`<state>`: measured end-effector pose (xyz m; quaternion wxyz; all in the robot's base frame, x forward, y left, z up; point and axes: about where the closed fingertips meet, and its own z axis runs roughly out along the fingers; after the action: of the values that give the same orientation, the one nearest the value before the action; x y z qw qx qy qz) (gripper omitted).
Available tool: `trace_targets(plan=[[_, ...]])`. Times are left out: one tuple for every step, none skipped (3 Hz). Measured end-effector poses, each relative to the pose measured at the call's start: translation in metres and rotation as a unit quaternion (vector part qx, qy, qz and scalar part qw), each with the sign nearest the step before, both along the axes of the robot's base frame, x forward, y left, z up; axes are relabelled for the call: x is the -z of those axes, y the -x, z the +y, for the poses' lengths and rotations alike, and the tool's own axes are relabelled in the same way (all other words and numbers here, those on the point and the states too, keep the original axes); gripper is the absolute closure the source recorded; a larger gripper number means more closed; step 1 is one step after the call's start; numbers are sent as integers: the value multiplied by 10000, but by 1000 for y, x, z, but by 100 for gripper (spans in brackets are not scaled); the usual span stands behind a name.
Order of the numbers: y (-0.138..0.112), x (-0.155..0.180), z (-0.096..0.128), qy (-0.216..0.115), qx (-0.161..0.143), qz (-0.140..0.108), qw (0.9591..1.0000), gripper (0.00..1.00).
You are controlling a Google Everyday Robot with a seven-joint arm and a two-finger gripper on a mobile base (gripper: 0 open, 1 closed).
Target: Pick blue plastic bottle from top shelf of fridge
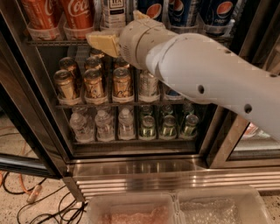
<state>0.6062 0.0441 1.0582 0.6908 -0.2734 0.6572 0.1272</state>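
White-labelled bottle (114, 12) stands on the top shelf (48, 42) of the fridge (131, 168), Coca-Cola bottles (81, 13) left, Pepsi bottles (183, 11) right, with the hand (107, 41) right at its base, spread or pinching I cannot tell, so the lift-out is not yet done.

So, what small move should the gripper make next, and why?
Probably raise it slightly, then reach in. The gripper hangs at the front edge of the top shelf, just below the white-labelled bottle, which stands between the Coca-Cola bottles and the Pepsi bottles.
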Motion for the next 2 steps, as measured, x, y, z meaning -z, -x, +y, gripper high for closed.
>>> trace_targets(plan=[[-10, -6, 1, -65, 28, -113, 9999, 20], [-25, -9, 15, -191, -71, -194, 9996, 26]])
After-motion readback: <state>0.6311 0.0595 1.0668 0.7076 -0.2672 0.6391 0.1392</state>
